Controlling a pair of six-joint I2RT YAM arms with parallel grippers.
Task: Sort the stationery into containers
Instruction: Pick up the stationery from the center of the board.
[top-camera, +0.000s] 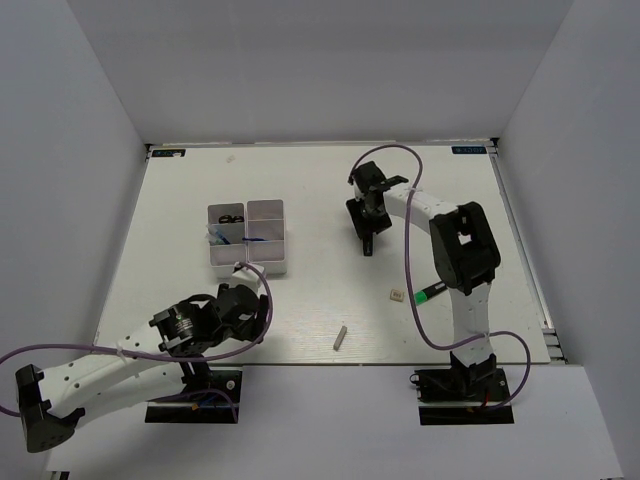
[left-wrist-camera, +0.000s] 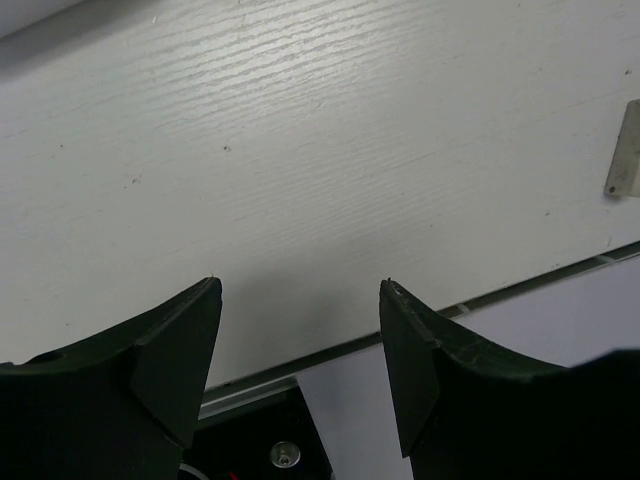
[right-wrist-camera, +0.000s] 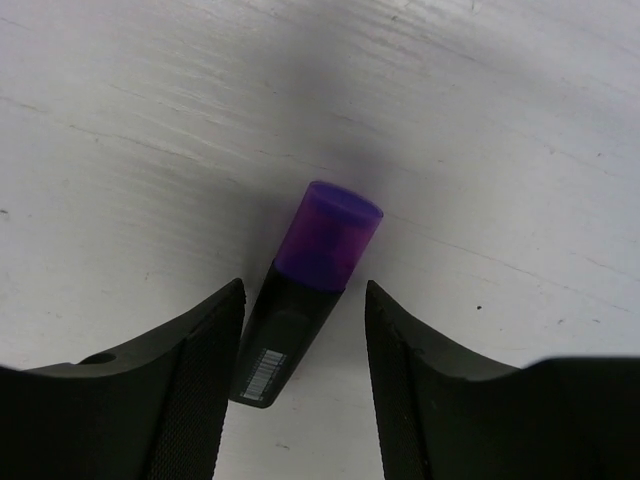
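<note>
Right gripper (right-wrist-camera: 304, 285) closing, its fingers straddling a purple marker (right-wrist-camera: 326, 238) lying between them. Left gripper (left-wrist-camera: 300, 284) released above the white table (left-wrist-camera: 300, 120), short grey stick (left-wrist-camera: 624, 150) to its right.

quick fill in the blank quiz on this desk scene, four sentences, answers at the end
1. The marker lying between the closing jaws of the right gripper has a ___ cap.
2. The left gripper is open and holds ___.
3. The scissors lie in the tray's far-___ compartment.
4. The highlighter lying by the beige cube is ___.

Missing words: purple; nothing; left; green.
</note>
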